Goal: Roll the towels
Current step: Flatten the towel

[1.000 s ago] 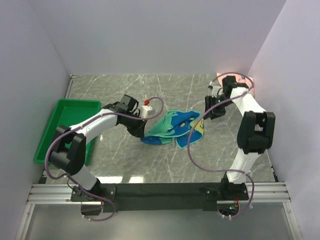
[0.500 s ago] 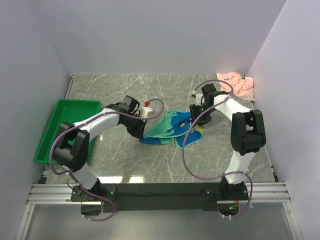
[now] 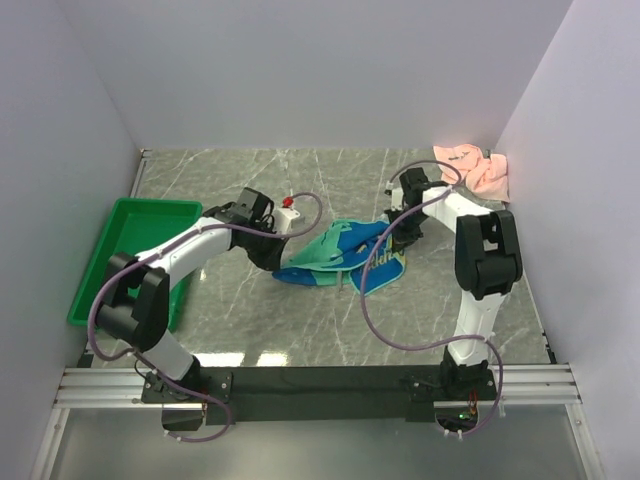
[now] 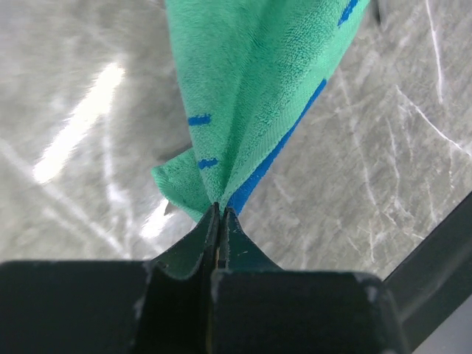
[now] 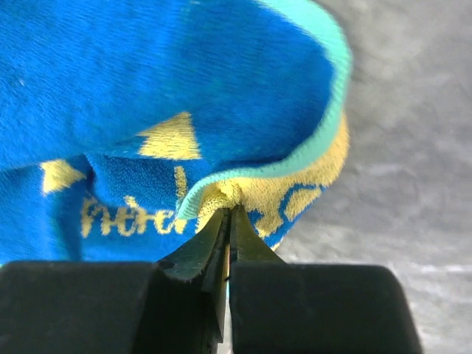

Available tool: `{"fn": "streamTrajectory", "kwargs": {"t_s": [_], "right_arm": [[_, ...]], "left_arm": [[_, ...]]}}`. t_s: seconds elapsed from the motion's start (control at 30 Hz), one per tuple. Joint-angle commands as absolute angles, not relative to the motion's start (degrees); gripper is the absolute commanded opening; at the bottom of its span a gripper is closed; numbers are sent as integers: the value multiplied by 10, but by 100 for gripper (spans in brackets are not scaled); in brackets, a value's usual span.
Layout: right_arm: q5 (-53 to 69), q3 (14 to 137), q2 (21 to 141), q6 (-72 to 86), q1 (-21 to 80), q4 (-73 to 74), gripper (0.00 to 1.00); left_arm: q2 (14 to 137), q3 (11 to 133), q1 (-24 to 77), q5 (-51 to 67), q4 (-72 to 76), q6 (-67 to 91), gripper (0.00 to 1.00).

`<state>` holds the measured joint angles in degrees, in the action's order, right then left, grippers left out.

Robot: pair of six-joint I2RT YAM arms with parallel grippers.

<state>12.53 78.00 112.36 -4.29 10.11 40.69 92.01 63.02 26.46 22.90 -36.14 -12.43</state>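
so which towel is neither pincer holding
The pink towel bunched in the far right corner. The left pincer grips the green part of the other towel, the right pincer the blue-and-yellow part.

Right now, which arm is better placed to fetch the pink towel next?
Right, probably. The right claw sits nearer the pink towel in the far corner; the left claw lies beyond the blue-green towel both pinch.

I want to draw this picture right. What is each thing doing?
blue-green towel, green part: bunched up, not rolled, pinched at one edge.
blue-green towel, blue part: folded over, not rolled, pinched at one edge.
pink towel: crumpled in the far right corner, untouched.
left gripper: shut on the green part of the blue-green towel.
right gripper: shut on the blue part of the same towel.
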Motion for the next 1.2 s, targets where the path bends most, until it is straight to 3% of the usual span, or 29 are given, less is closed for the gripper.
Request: {"fn": "streamTrajectory", "kwargs": {"t_s": [0.0, 0.33, 0.37, 0.4, 0.43, 0.53, 0.73, 0.87, 1.0, 1.17], "right_arm": [[126, 804, 1064, -68, 64, 434, 0], [176, 971, 1113, -117, -14, 529, 0], [175, 984, 1138, -114, -10, 537, 4], [173, 1006, 1149, -113, -4, 556, 16], [174, 1012, 1157, -113, -3, 565, 36], [172, 975, 1117, -123, -4, 557, 62], [152, 829, 984, -177, -19, 530, 62], [171, 731, 912, -222, 16, 490, 53], [114, 671, 900, -243, 94, 436, 45], [91, 654, 946, -259, 118, 387, 48]], "left_arm": [[876, 640, 246, 207, -374, -138, 1], [812, 612, 238, 165, -394, -249, 1], [816, 606, 238, 164, -393, -251, 1], [823, 606, 238, 162, -393, -251, 1], [829, 606, 238, 163, -392, -250, 1], [859, 634, 237, 168, -394, -223, 1], [929, 699, 209, 206, -384, -153, 0], [979, 746, 184, 254, -395, -126, 1], [1031, 797, 163, 265, -424, -122, 1], [1063, 826, 154, 260, -435, -129, 4]]}}
